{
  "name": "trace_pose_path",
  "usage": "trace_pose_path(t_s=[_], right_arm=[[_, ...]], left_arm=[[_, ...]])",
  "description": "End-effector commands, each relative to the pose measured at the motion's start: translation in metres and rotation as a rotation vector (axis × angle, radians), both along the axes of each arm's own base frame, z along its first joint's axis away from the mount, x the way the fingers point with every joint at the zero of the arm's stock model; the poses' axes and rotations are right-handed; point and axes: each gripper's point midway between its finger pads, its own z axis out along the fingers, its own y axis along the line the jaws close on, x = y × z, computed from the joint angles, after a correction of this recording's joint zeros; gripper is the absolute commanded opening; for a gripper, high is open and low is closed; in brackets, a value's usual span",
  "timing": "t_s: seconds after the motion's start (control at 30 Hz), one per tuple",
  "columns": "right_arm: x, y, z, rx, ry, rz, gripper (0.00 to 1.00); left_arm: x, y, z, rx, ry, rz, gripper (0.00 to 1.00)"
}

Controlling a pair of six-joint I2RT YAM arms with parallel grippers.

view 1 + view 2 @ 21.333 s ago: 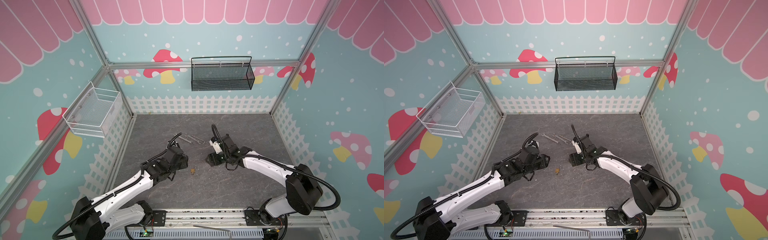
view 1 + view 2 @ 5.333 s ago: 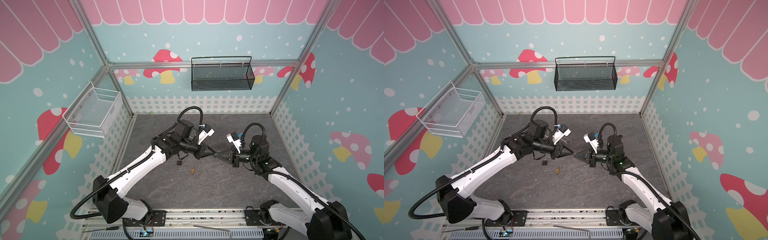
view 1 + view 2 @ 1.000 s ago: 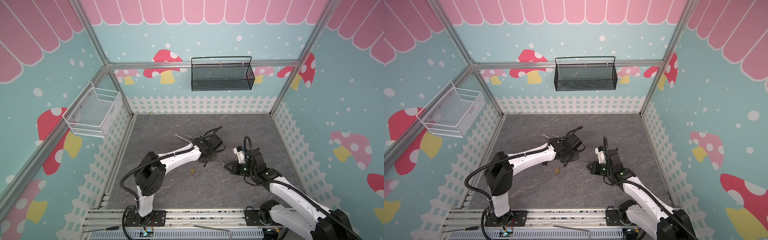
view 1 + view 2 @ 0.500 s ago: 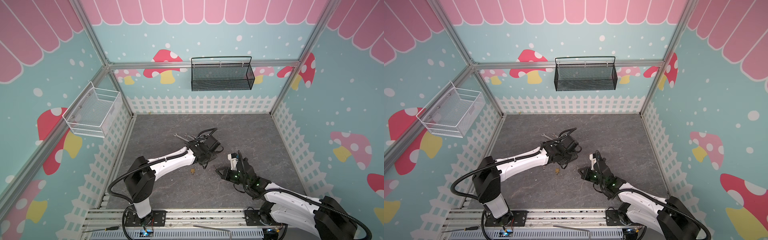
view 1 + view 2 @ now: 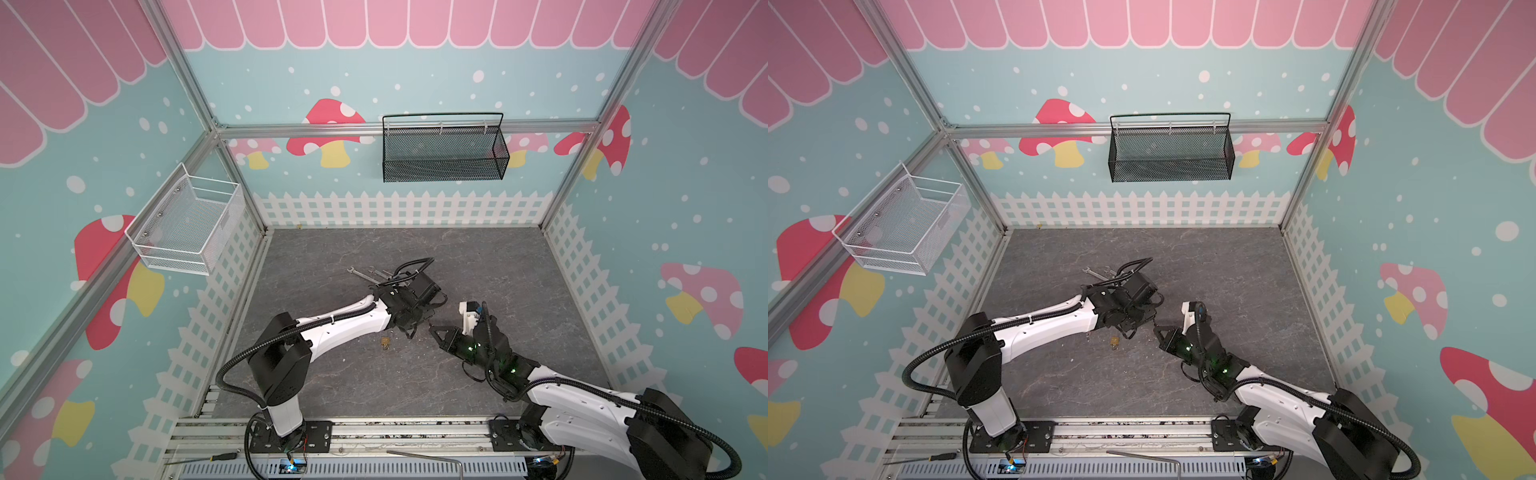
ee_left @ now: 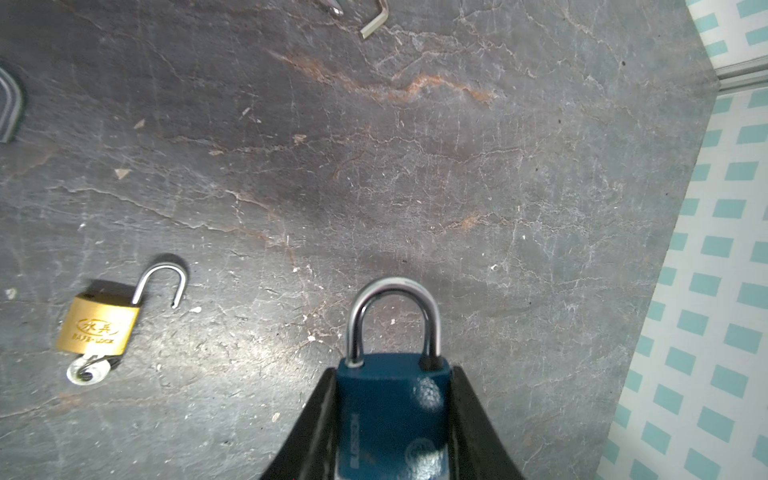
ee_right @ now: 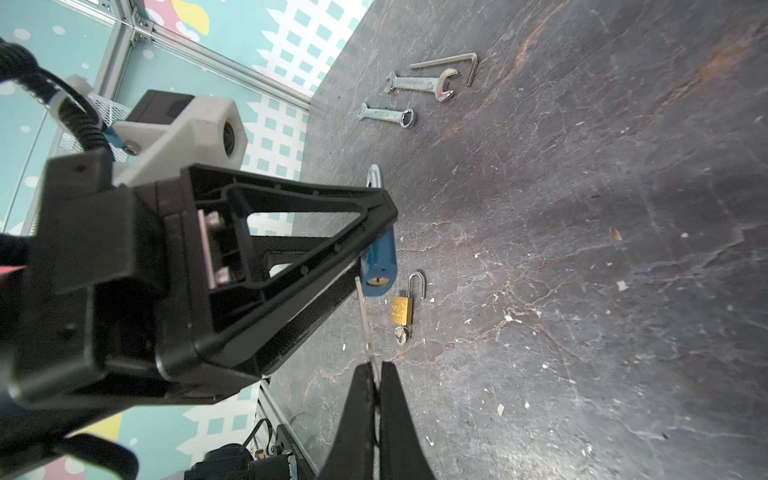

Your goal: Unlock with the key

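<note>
Desk [image 5: 332, 386] first: found dark grey stone-look sheet, veined with rusty cracks and dotted with pale crumbs. Saw it boxed in by teal walls printed with mushrooms, white pickets and pink scallops, with a black mesh basket [image 5: 442, 153] hung on the back wall and a white wire basket [image 5: 183, 226] on the left one. Spotted two wrenches [image 7: 419, 85] and a bent hex key [image 7: 457, 62] lying close together toward the back of the desk. Found the left claw [image 6: 393, 374] set narrow and clamped on the flanks of a blue padlock [image 6: 390, 419], held clear of the desk near its middle, shackle pointing away from the wrist camera. Found the right claw [image 7: 376, 368] pinched fully together on the bow of a slim silver key [image 7: 365, 320], blade aimed toward the lock's keyhole end. Placed the key's tip just beside the brass keyway, at the edge of the bottom face, not inside the slot; could not tell whether touching. Noted the blue padlock's steel shackle closed, both legs seated in the body. Saw a small brass padlock [image 6: 99, 328] flat on the desk near the two claws, shackle swung open, a second key [image 6: 85, 371] sticking out of its base.
</note>
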Motion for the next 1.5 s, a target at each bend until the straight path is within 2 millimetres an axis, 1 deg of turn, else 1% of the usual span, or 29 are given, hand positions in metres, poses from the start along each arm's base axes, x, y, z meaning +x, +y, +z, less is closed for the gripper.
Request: trace_pose_path(t_s=[0.0,0.3,0.63,0.9,1.13,1.23,1.47], right_arm=[[0.002,0.001,0.003,0.027,-0.002,-0.023,0.00],[0.000,0.006,-0.001,0.020,0.009,-0.007,0.00],[0.003,0.003,-0.004,0.009,0.011,-0.032,0.00],[0.007,0.008,0.011,0.024,-0.027,-0.025,0.00],[0.007,0.007,0.012,0.032,-0.031,-0.030,0.00],[0.008,0.008,0.020,0.048,-0.056,-0.028,0.00],[0.010,0.008,0.015,0.037,-0.037,-0.040,0.00]], left_arm=[[0.003,-0.003,0.018,-0.047,-0.047,0.024,0.00],[0.003,-0.003,0.023,-0.054,-0.061,0.030,0.00],[0.002,0.001,0.028,-0.060,-0.073,0.035,0.00],[0.001,-0.001,0.028,-0.065,-0.075,0.032,0.00],[0.002,-0.001,0.030,-0.068,-0.084,0.036,0.00],[0.001,0.001,0.031,-0.063,-0.089,0.040,0.00],[-0.001,-0.003,0.036,-0.076,-0.096,0.035,0.00]])
